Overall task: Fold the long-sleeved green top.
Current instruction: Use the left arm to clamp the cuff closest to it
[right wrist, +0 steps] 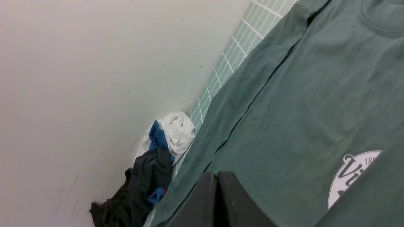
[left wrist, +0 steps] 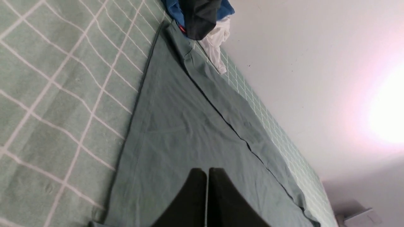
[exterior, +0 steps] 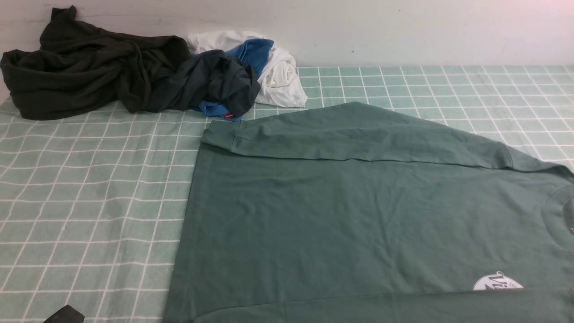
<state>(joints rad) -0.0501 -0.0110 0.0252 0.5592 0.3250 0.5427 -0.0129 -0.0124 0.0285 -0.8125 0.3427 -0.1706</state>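
Green long-sleeved top (exterior: 358, 215) lies flat on the checked table cover (exterior: 89, 202), filling the front view from centre out to 3 and 5 o'clock, neck end toward 3 o'clock, hem edge facing 9. Far sleeve (exterior: 358, 134) is laid across the body along the 12 o'clock side, cuff pointing to 10. Near sleeve (exterior: 358, 309) looks folded in too along 6 o'clock, covering the lower part of the white logo (exterior: 495, 282). Likely reason: sleeves tucked in first, so the body makes a rectangle for the next fold. Left gripper (left wrist: 207, 176) is held nearly level, short of the cloth's near side, fingers pressed together, pinching nothing. Right gripper (right wrist: 217, 179) is held back on the near side, out of the front view, fingers also together, empty. Both appear clear of the fabric, probably between grasps. Dark olive garment (exterior: 85, 67) and navy-grey bundle with blue and white cloth (exterior: 224, 80) are heaped at 10–11 o'clock against the wall, apparently kept out of the folding area, though the bundle nearly meets the far cuff.
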